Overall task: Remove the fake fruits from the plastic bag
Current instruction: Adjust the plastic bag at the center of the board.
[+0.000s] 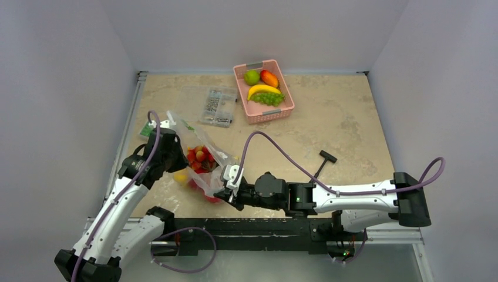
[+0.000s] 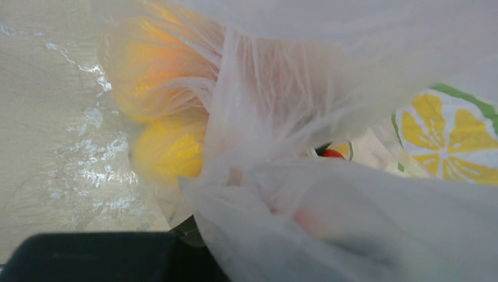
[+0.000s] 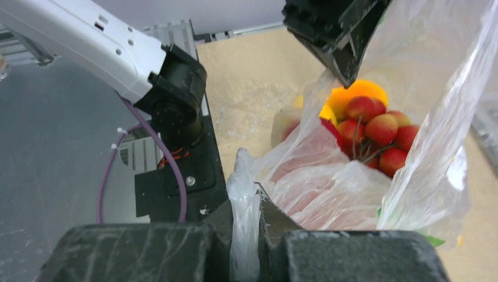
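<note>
The plastic bag [image 1: 207,154] is held up between both grippers near the table's front left. It holds the fake fruits [image 1: 198,156], mostly red, with a yellow one low on the left. My left gripper [image 1: 175,160] is shut on the bag's left edge; in the right wrist view it [image 3: 346,70] pinches the film above the fruits [image 3: 376,129]. My right gripper [image 1: 226,187] is shut on a bunched strip of the bag [image 3: 245,223]. In the left wrist view the bag [image 2: 329,194] covers the jaws, and yellow and orange fruits [image 2: 167,153] show through it.
A pink basket [image 1: 271,115] at the back holds a lime, a peach-coloured fruit, the banana and the grape bunch. A small clear case of dark parts [image 1: 218,107] lies left of it. A black T-shaped tool [image 1: 324,160] lies right of the bag.
</note>
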Controlling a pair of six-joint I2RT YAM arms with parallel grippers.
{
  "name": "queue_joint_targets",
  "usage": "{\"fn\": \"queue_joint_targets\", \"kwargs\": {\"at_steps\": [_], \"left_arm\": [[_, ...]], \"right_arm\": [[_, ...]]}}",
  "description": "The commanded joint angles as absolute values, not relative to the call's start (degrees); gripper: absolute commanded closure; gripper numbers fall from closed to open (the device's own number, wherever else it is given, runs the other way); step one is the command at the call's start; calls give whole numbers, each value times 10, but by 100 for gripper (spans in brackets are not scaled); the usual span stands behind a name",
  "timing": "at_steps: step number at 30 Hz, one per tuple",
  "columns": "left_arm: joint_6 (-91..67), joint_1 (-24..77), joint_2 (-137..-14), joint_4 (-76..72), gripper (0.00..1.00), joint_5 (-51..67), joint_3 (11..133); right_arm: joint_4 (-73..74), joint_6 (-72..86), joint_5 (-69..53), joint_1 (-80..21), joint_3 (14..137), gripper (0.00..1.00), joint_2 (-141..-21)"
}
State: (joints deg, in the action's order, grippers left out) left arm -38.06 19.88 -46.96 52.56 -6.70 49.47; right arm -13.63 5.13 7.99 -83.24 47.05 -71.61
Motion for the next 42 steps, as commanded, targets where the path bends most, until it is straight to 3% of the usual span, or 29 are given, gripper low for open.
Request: {"fn": "queue_joint_targets", "kwargs": {"at_steps": [1, 7, 12, 17, 23, 28, 31, 33, 35, 38, 42], "left_arm": [[-354, 194, -460, 462, 100, -111, 528], [-383, 163, -456, 434, 100, -152, 608], [-417, 89, -467, 407, 100, -92, 629], [-405, 28, -443, 388, 100, -10, 587], [-367, 16, -364, 401, 100, 39, 495], [-326, 16, -318, 409, 100, 48, 460], [-310, 15, -315, 416, 100, 61, 464], [-297, 15, -309, 417, 100, 67, 468], [-282, 15, -301, 420, 100, 75, 473], [-265, 15, -293, 421, 100, 92, 475], [-249, 15, -290, 424, 100, 102, 474]], "right_arm": [[-136, -40, 123, -835, 523, 100, -714], [-104, -137, 201, -827, 561, 100, -718], [-54, -176, 213, -827, 584, 100, -711], [51, -127, 99, -832, 609, 100, -748], [-26, 4, -54, -867, 554, 96, -811], [-89, 95, -119, -868, 536, 76, -821], [-61, 112, -135, -868, 553, 57, -786], [-28, 120, -144, -867, 565, 50, -755], [5, 125, -129, -867, 576, 46, -725], [49, 150, -74, -863, 589, 28, -683], [66, 178, -11, -849, 623, 13, -655]]}}
